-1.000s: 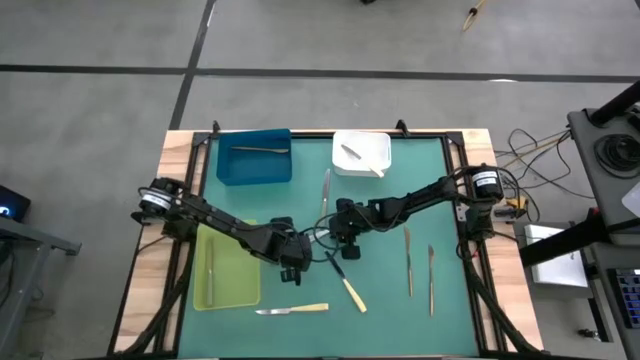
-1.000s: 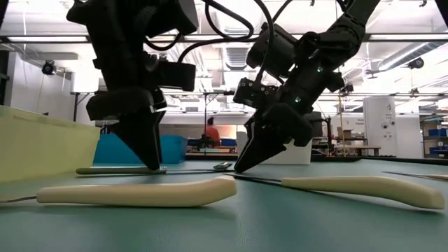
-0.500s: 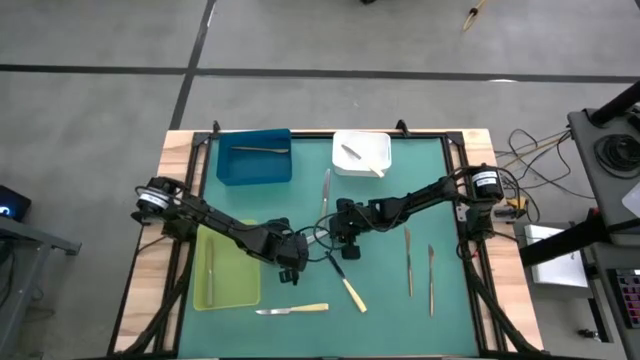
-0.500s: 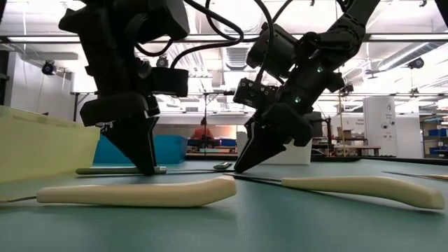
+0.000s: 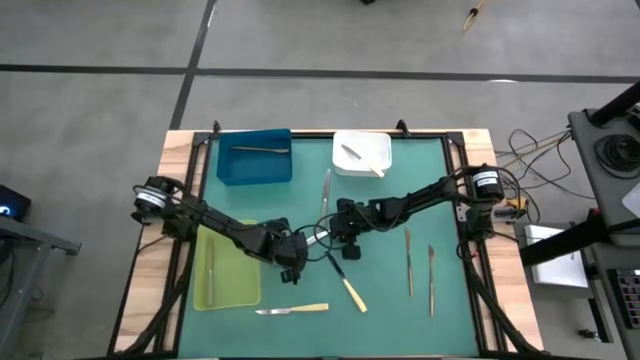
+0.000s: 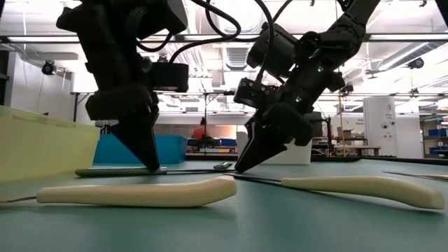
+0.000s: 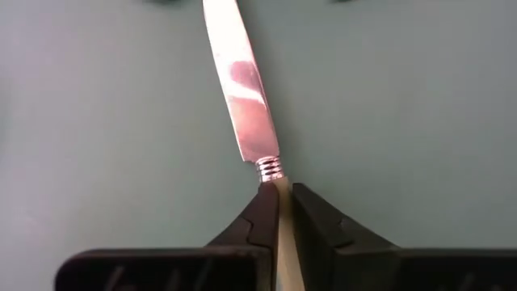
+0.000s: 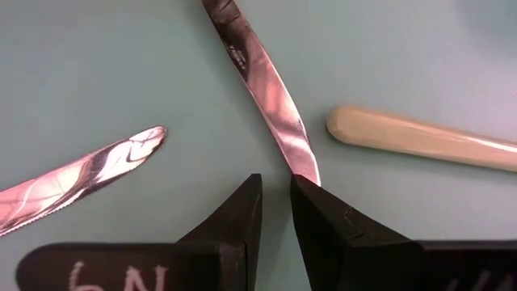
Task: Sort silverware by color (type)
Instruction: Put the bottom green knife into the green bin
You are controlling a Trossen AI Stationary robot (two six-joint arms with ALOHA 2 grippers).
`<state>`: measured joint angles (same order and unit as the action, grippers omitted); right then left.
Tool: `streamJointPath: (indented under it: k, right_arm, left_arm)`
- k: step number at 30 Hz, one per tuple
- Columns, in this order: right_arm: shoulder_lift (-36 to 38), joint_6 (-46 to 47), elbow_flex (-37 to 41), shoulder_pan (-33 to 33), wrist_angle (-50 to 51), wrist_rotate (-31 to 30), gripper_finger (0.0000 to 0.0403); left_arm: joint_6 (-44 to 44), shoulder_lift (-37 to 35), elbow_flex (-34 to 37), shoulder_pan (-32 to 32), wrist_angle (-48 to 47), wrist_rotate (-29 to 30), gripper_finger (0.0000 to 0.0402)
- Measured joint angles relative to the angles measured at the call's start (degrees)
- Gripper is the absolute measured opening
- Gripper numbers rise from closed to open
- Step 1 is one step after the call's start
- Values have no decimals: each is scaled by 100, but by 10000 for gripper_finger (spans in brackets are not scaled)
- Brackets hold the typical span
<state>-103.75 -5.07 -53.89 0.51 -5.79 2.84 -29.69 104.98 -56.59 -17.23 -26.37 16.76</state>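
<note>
**Two arms crowd mid-worktop**

We see the green worktop (image 5: 380, 300), then yellow-green tray (image 5: 228, 285), blue tray (image 5: 255, 165) and white tray (image 5: 372, 160). Left gripper (image 7: 280, 212) jaws pinch a yellow-handled knife (image 7: 242, 89); right gripper (image 8: 276, 202), jaws narrowly apart, meets the same knife's blade (image 8: 266, 89).

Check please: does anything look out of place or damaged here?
Nothing looks damaged. Only one utensil seems to stick out over a corner of the white tray, instead of lying inside.

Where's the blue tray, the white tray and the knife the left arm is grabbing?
blue tray (image 5: 254, 166), high view, its floor.
white tray (image 5: 376, 150), high view, its floor.
knife (image 7: 242, 89), left wrist view, its blade.
</note>
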Motion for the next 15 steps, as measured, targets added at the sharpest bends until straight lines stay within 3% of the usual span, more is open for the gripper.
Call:
streamJointPath:
  k: [9, 15]
  right_arm:
    - [348, 133, 9, 10, 587, -41, 63]
    - [416, 201, 9, -8, 230, 4, 63]
  left_arm:
    - [-65, -327, 39, 12, 95, -29, 1]
    - [-82, -642, 39, 12, -52, -127, 2]
